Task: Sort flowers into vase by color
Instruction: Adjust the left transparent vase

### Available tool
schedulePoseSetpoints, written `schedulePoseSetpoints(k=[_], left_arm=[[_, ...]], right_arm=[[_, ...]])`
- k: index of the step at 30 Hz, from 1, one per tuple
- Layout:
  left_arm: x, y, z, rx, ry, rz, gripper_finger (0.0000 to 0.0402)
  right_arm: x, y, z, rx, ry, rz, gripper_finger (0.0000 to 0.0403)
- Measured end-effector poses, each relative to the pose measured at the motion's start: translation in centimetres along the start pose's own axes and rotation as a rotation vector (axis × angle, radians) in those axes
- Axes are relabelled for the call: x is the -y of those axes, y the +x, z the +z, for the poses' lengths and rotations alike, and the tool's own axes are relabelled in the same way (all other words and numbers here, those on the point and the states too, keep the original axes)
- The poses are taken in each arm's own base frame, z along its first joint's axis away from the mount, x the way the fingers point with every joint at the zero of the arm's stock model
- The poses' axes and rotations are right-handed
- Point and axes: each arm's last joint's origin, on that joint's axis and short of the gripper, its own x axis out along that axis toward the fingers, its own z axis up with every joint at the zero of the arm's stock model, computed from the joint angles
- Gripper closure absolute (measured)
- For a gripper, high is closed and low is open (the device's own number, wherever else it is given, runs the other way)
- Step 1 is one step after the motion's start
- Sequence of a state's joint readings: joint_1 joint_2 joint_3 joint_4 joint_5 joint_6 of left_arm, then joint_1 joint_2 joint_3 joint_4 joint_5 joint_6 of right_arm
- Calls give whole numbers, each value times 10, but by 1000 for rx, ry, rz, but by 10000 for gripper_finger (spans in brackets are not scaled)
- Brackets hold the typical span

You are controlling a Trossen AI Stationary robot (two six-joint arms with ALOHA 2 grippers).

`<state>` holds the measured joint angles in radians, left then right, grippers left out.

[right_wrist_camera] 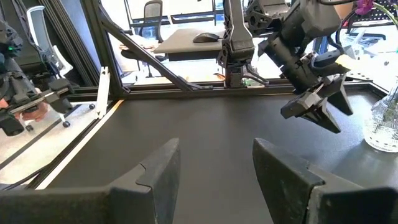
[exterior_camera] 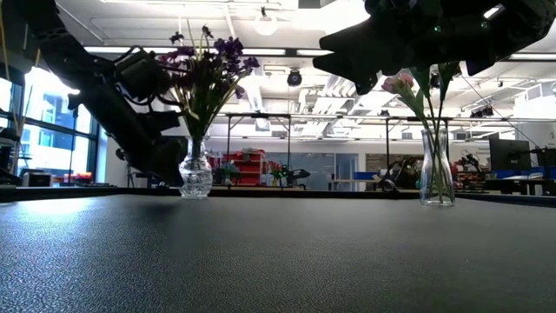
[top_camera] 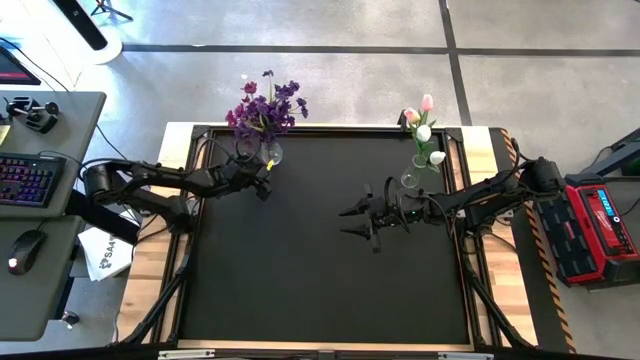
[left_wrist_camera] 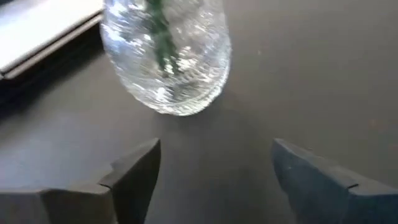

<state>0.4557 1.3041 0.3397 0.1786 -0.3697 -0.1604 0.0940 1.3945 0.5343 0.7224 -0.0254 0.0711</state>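
A round glass vase (top_camera: 262, 152) with purple flowers (top_camera: 266, 104) stands at the mat's far left. In the left wrist view the vase (left_wrist_camera: 166, 59) shows green stems inside. A slim glass vase (top_camera: 415, 176) with pink and white tulips (top_camera: 424, 128) stands at the far right. My left gripper (left_wrist_camera: 214, 165) is open just on the near side of the round vase, touching nothing. My right gripper (top_camera: 352, 222) hovers open over the mat's middle, left of the slim vase, with nothing between its fingers (right_wrist_camera: 158, 171).
The black mat (top_camera: 320, 290) lies bare across its middle and near half. A raised frame (top_camera: 190, 135) rims the table. A desk with keyboard (top_camera: 28, 178) and mouse (top_camera: 25, 245) stands off the left side, and a red case (top_camera: 598, 228) off the right.
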Motion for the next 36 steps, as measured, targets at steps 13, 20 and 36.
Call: schedulePoseSetpoints(k=[13,20,36], left_arm=[[14,24,-3,61,2,-46,277],[15,44,-10,79,-4,-25,356],[10,72,-11,175,3,72,401]], right_arm=[[0,0,0,0,-1,0,218],[0,0,0,0,-1,0,218],[0,0,0,0,3,-2,218]])
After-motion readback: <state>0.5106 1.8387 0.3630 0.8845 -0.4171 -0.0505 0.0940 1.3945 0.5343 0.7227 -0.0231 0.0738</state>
